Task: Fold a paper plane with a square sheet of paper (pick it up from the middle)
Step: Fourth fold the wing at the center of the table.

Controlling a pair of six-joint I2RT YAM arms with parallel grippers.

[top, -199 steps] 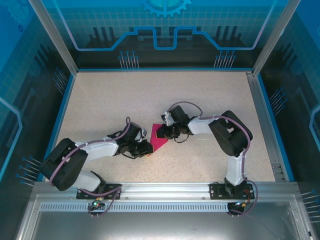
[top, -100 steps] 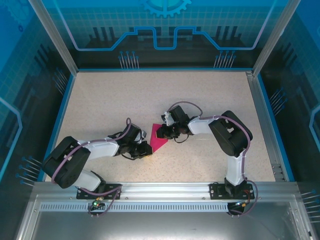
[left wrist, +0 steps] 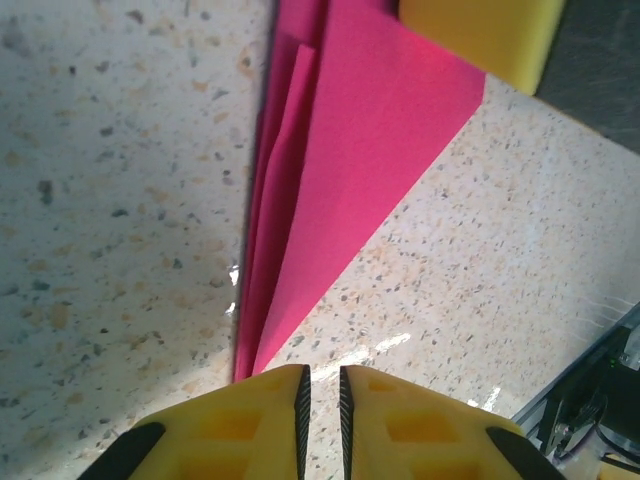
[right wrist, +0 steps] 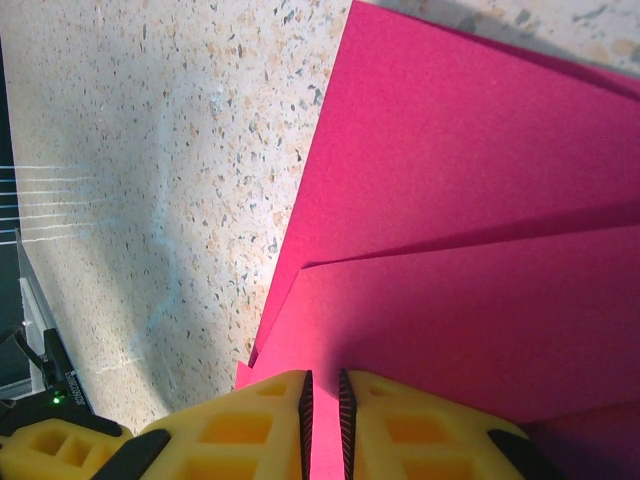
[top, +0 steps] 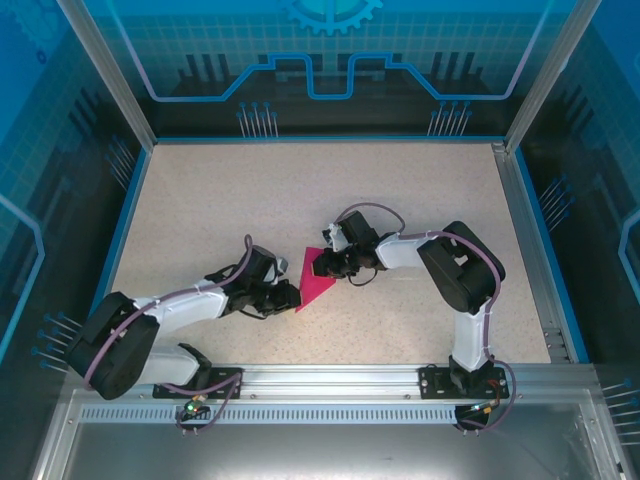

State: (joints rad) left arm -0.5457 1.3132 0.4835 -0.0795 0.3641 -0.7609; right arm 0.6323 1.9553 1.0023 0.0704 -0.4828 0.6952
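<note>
Pink paper (top: 312, 285) lies near the middle of the speckled table (top: 300, 190), folded into a narrow wedge whose point aims toward the near edge; we see it between the two arms, with a gripper at each end.

From above, the left gripper (top: 290, 297) sits at the near, pointed end of the paper and the right gripper (top: 322, 267) rests on its far, wider part, hiding some of that part from us; the two grippers are close to each other yet apart.

In the left wrist view the paper (left wrist: 350, 150) runs up and away from the left gripper (left wrist: 322, 372); several folded layers stack along its left edge, and its tip reaches the left-hand finger; the jaws are drawn almost together, with only a thin slit between them, and bare table shows just beyond it; whether the tip is pinched we cannot tell. At the top of that view one of the right gripper's yellow fingers (left wrist: 480, 35) sits at the paper's far corner.

In the right wrist view the right gripper (right wrist: 322, 375) is over the paper (right wrist: 470, 200); its jaws are likewise nearly together, with pink showing beyond the slit; one layer's edge crosses over another just beyond the fingertips; whether a layer is caught between the jaws we cannot tell.

Around the work, a blue border (top: 135, 200) frames the table; translucent blue panels (top: 330, 60) with a printed pattern wall it in; an aluminium rail (top: 340, 378) carries both arm bases along the near edge.
</note>
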